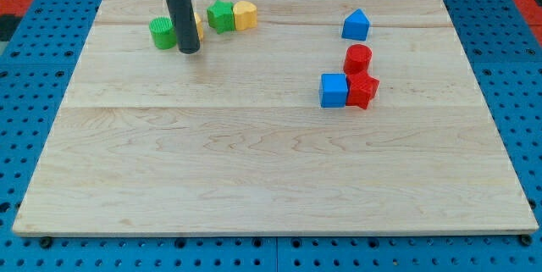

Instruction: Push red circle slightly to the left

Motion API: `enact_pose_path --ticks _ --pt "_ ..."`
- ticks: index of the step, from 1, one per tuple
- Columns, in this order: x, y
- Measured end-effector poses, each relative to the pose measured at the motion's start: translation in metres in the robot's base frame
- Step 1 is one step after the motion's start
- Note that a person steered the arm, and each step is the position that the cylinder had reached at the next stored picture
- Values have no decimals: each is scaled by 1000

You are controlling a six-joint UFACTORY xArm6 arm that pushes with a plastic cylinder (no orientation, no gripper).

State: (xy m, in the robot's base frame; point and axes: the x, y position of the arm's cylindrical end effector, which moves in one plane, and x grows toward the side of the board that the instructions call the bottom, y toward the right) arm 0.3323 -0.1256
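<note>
Tip [189, 52] sits far left by green circle [163, 33], well apart from red circle [357, 57]; no jaws fitted, so their state can't be told. Risk: red circle touches the red block [362, 91] below, beside the blue cube [334, 90]; a low contact would drag both along.

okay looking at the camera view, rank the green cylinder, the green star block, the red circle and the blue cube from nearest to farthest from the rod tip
From my tip:
1. Green cylinder, just to the view's left of it.
2. Green star block, up and to the view's right.
3. Blue cube and red circle, both far toward the view's right; too close to call.
</note>
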Motion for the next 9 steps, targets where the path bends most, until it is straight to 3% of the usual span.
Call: enact_pose_path --ticks 3,4,5,6,7,9 --pt "86 62" --pt "131 115" --pt "177 205" --pt "180 304" --pt "166 357" --pt "74 336"
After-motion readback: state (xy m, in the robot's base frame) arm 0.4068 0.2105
